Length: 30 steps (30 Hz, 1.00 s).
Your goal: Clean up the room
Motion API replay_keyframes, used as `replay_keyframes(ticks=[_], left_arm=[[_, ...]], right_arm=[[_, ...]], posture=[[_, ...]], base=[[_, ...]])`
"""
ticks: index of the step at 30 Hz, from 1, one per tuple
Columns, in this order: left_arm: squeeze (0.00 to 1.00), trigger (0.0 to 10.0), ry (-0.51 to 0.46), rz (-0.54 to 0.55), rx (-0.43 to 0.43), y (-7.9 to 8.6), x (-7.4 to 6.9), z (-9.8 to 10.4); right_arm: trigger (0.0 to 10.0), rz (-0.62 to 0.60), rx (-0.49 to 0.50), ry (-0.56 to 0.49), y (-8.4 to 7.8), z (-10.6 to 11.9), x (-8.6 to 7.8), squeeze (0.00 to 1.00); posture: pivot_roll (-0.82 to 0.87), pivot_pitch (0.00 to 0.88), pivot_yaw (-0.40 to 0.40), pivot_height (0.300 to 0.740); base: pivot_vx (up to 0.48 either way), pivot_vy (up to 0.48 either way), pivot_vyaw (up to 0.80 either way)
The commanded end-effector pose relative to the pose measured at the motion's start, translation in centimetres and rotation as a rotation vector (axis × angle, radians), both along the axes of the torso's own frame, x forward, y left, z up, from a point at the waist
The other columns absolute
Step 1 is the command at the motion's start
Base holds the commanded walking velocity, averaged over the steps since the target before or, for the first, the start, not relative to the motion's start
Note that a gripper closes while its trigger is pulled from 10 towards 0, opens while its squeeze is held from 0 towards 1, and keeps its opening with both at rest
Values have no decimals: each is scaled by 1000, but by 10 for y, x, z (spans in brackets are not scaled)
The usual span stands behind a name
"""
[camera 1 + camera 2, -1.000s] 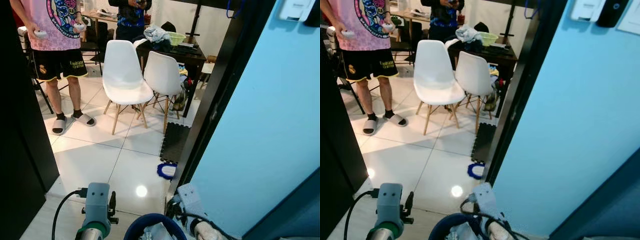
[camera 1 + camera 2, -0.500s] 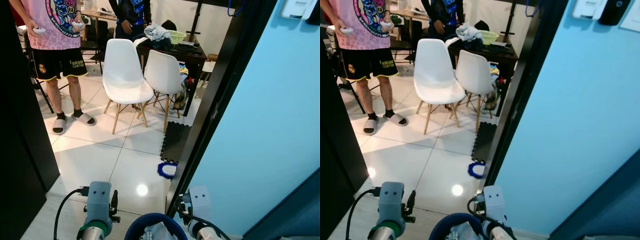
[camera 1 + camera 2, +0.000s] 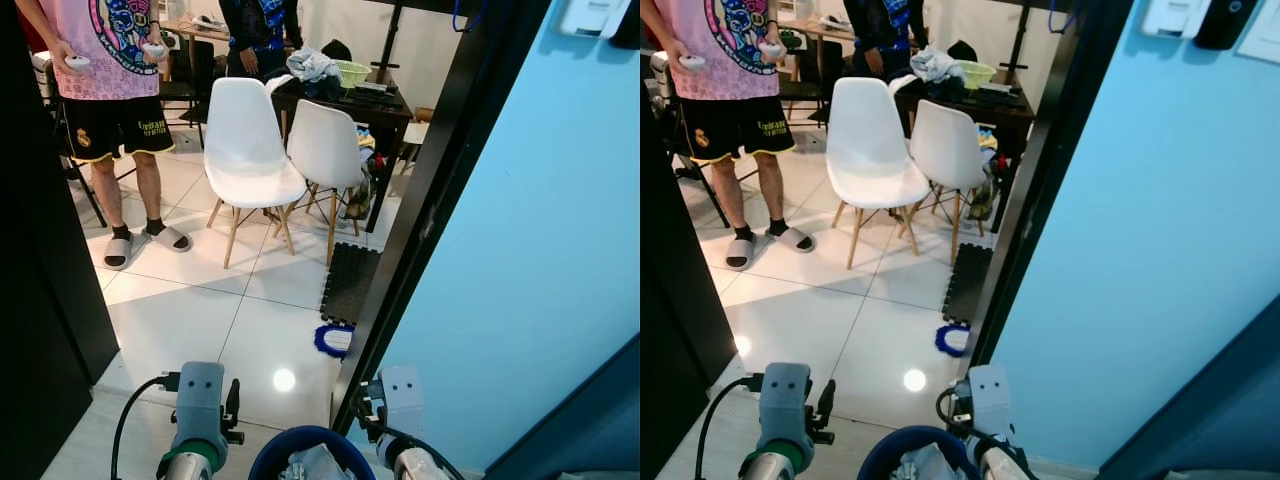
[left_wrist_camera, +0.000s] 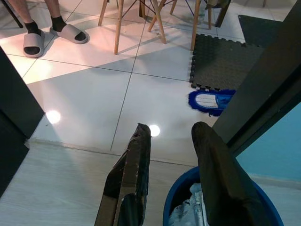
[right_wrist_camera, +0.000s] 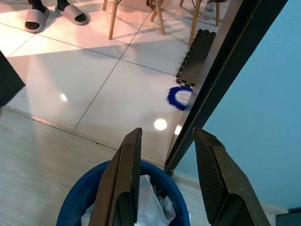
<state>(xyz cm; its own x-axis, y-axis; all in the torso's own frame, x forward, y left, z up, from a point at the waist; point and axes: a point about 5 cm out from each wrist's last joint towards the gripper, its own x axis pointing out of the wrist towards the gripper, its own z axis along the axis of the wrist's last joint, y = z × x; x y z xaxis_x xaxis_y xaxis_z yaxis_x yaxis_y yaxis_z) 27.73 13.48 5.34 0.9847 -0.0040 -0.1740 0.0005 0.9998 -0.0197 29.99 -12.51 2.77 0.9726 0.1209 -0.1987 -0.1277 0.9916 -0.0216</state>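
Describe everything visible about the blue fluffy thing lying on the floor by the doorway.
The blue fringed mop pad lies flat on the glossy white floor tiles. It is a rounded oblong with a shaggy royal-blue border, like microfibre, around a pale centre panel. It sits just in front of the black foam puzzle mat, its edge about touching the mat, and one end runs up against the dark door frame, which hides part of it from the head camera. Nothing rests on it.

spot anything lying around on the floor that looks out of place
Yes: a blue-fringed slipper lies alone on the white tiles beside the black door frame, just past the edge of the black foam mat. Clothes are also heaped on the dark table behind the white chairs.
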Motion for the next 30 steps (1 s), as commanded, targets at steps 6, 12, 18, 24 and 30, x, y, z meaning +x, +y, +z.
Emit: replay_keyframes(ticks=[6,12,18,24,30], left_arm=[[0,10000,0,-11,-4,-2,-1,-1],[0,10000,-2,-12,-4,-3,-1,0],[0,10000,-3,-10,-5,-3,-1,0],[0,10000,-3,-8,-4,-3,0,0],[0,10000,-4,-6,-5,-3,0,0]], right_arm=[[10000,-8,-2,32,-3,-7,-5,0],[10000,-9,-4,35,-4,-7,-5,0],[10000,-8,-7,37,-4,-7,-5,0],[10000,-5,-8,38,-4,-6,-4,0],[10000,-4,-9,38,-4,-6,-4,0]], posture=[[33,35,-39,740],[32,34,-40,740],[32,33,-43,740],[32,31,-45,740],[33,28,-48,740]], base=[[-126,0,0],[-254,0,0],[-254,0,0],[-252,0,0],[-250,0,0]])
